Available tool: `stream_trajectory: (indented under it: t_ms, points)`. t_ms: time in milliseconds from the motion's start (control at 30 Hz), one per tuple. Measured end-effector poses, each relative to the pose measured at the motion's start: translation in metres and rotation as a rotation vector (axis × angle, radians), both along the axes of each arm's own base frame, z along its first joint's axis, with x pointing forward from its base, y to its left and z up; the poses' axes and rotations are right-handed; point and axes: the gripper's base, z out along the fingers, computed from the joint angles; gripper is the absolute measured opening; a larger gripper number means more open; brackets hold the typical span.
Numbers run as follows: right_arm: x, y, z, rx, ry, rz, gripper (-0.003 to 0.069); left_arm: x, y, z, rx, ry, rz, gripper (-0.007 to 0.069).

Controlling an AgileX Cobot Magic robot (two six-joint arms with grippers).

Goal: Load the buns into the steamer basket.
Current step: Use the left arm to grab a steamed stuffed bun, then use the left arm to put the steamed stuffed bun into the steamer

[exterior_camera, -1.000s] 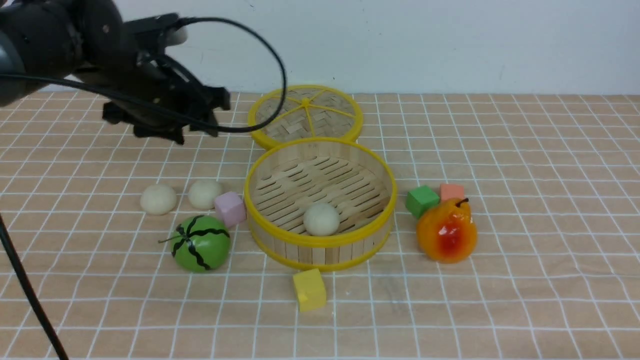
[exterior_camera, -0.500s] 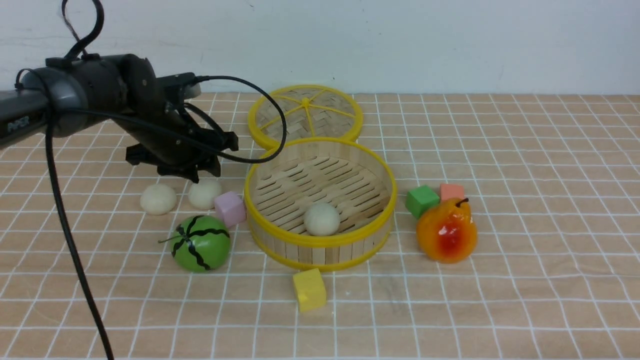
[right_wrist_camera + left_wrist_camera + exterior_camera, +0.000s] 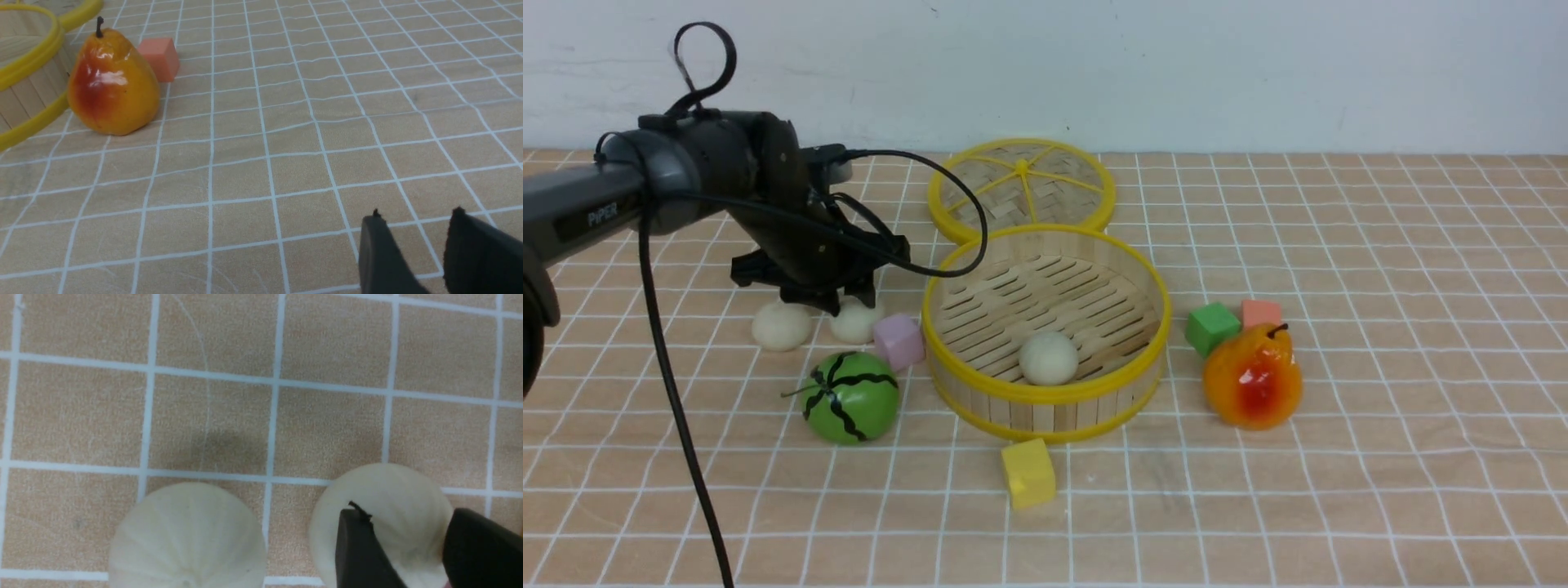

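Note:
The steamer basket point(image 3: 1054, 412) stands mid-table with one bun point(image 3: 1048, 358) inside, near its front wall. Two more buns lie on the cloth left of it: one point(image 3: 781, 325) further left and one point(image 3: 858, 325) beside the pink cube. My left gripper point(image 3: 849, 304) is open and low over that nearer bun. In the left wrist view its fingers point(image 3: 406, 510) straddle this bun point(image 3: 392, 486), with the other bun point(image 3: 188, 535) beside it. My right gripper point(image 3: 416, 214) is open and empty above bare cloth and does not show in the front view.
A pink cube point(image 3: 898, 340) and a green watermelon ball point(image 3: 851, 398) sit close to the two buns. The flat lid point(image 3: 1021, 188) lies behind the basket. A yellow cube point(image 3: 1028, 472) is in front of it. A green cube point(image 3: 1212, 327), an orange cube point(image 3: 1261, 313) and a pear point(image 3: 1252, 376) are to its right.
My left arm has come down and a little forward from high above the table, until its gripper is over the bun beside the pink cube. Nothing else has moved.

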Motion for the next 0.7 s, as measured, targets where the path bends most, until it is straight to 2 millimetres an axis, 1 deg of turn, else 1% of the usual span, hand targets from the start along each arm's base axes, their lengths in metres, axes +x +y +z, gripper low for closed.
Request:
stream_trajectory:
  t_ms: [100,167,267,300,400,467,500,533,600,633,667,700]
  points:
    - [0.0,0.0,0.0,0.0,0.0,0.0,0.0241,0.0,0.0,-0.002,0.002,0.002,0.001,0.0207]
    - [0.0,0.0,0.0,0.0,0.0,0.0,0.0241,0.001,0.0,-0.001,0.002,0.002,0.001,0.0118]
    - [0.0,0.0,0.0,0.0,0.0,0.0,0.0241,0.001,0.0,-0.001,0.002,0.002,0.001,0.0015]
    - [0.0,0.0,0.0,0.0,0.0,0.0,0.0241,0.001,0.0,0.0,0.001,0.0,0.001,-0.0005]
    - [0.0,0.0,0.0,0.0,0.0,0.0,0.0241,0.0,0.0,0.007,0.0,-0.004,0.0,-0.001]
    - [0.0,0.0,0.0,0.0,0.0,0.0,0.0241,0.001,-0.002,0.029,-0.008,-0.03,-0.004,-0.001]
    - [0.0,0.0,0.0,0.0,0.0,0.0,0.0241,0.001,-0.002,0.031,-0.011,-0.032,-0.003,-0.001]
    - [0.0,0.0,0.0,0.0,0.0,0.0,0.0241,0.001,-0.006,0.051,-0.025,-0.073,-0.01,-0.001]
    - [0.0,0.0,0.0,0.0,0.0,0.0,0.0241,0.0,-0.018,0.078,-0.056,-0.139,-0.03,-0.001]
    - [0.0,0.0,0.0,0.0,0.0,0.0,0.0241,-0.002,-0.027,0.089,-0.07,-0.166,-0.052,-0.001]
    - [0.0,0.0,0.0,0.0,0.0,0.0,0.0241,-0.004,-0.039,0.098,-0.088,-0.196,-0.076,-0.001]
    - [0.0,0.0,0.0,0.0,0.0,0.0,0.0241,-0.004,-0.041,0.098,-0.088,-0.198,-0.082,-0.001]
